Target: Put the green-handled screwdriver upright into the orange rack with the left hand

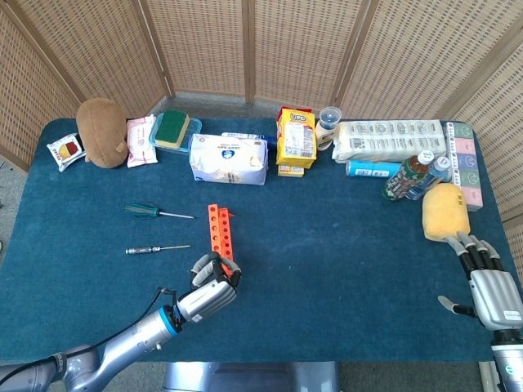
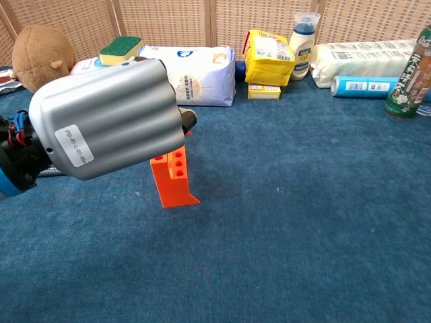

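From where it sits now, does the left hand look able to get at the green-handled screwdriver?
Probably yes. The left hand is at the near end of the orange rack, holding nothing. The green-handled screwdriver lies in the open to the rack's left, only a silver screwdriver nearby.
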`<state>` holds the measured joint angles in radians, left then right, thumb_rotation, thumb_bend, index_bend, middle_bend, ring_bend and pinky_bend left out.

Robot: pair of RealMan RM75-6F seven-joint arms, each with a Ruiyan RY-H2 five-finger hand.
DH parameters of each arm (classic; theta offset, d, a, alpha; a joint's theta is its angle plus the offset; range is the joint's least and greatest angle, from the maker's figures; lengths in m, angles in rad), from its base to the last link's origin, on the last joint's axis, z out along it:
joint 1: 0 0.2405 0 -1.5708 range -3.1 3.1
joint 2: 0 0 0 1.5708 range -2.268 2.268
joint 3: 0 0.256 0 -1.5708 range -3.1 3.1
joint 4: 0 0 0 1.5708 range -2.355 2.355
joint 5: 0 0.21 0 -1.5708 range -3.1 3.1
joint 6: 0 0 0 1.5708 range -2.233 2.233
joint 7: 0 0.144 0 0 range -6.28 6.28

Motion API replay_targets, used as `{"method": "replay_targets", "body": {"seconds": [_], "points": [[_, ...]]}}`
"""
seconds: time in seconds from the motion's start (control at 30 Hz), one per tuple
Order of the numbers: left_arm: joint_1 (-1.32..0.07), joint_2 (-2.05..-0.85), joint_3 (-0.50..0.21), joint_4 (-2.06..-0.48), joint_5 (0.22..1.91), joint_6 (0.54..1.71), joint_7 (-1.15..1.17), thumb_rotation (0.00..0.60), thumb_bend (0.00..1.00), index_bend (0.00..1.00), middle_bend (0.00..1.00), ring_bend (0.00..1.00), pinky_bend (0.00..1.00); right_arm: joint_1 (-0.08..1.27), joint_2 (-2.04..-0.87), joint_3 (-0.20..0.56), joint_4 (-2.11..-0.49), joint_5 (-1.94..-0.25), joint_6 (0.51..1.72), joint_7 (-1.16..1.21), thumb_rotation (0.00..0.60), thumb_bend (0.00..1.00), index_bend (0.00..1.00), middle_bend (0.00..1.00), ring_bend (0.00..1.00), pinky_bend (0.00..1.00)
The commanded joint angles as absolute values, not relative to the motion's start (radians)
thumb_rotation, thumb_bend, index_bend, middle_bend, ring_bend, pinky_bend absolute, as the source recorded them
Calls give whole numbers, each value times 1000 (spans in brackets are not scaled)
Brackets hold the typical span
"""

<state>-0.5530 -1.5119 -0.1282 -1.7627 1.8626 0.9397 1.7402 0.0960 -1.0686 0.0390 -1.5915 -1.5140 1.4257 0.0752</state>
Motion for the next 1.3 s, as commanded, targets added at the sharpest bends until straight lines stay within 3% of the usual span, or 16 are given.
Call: {"method": "replay_targets", "body": {"seconds": [0.03,0.4,0.77,0.83,0.93,0.97,1.0,1.07,1.1,1.13,1.3], "points": [[-550,-1518,-129,-1764,1857,940,1752,600,339,406,1000,981,962,96,-1068,39,-1591,-1513,1426,76,600,21,73,32,26,0],[-543,-1515,-134,-1781,1852,966,1737,600,337,273,1000,980,962,96,-1069,39,-1591,-1513,1425,73,600,21,73,32,26,0],[-497,-1413,-171,-1873,1863,1121,1577,600,320,243,990,978,954,100,-1077,36,-1592,-1513,1417,52,599,21,73,32,26,0],[-482,-1384,-175,-1890,1860,1153,1539,600,287,213,902,941,904,100,-1078,36,-1593,-1512,1417,46,600,21,73,33,26,0],[-438,-1341,-184,-1927,1808,1207,1488,600,197,77,547,772,732,100,-1081,35,-1594,-1512,1416,37,600,22,73,32,26,0],[-420,-1329,-185,-1944,1778,1223,1476,600,170,30,399,685,664,100,-1082,35,-1595,-1512,1415,34,600,22,73,32,26,0],[-400,-1316,-184,-1965,1744,1237,1465,600,150,3,262,536,608,100,-1083,34,-1595,-1513,1415,31,600,22,73,32,26,0],[-354,-1281,-179,-2007,1662,1268,1442,600,125,0,84,257,546,102,-1086,33,-1595,-1513,1412,21,600,22,73,32,26,0],[-331,-1262,-173,-2025,1630,1288,1425,600,110,0,25,131,521,102,-1088,33,-1596,-1512,1411,15,600,21,73,32,26,0],[-317,-1248,-168,-2034,1615,1302,1402,600,101,0,5,92,507,102,-1089,32,-1597,-1512,1410,11,600,21,73,32,26,0],[-231,-1184,-121,-1986,1650,1435,1108,600,67,0,0,30,409,99,-1090,32,-1607,-1515,1418,-6,600,21,73,32,26,0]]}}
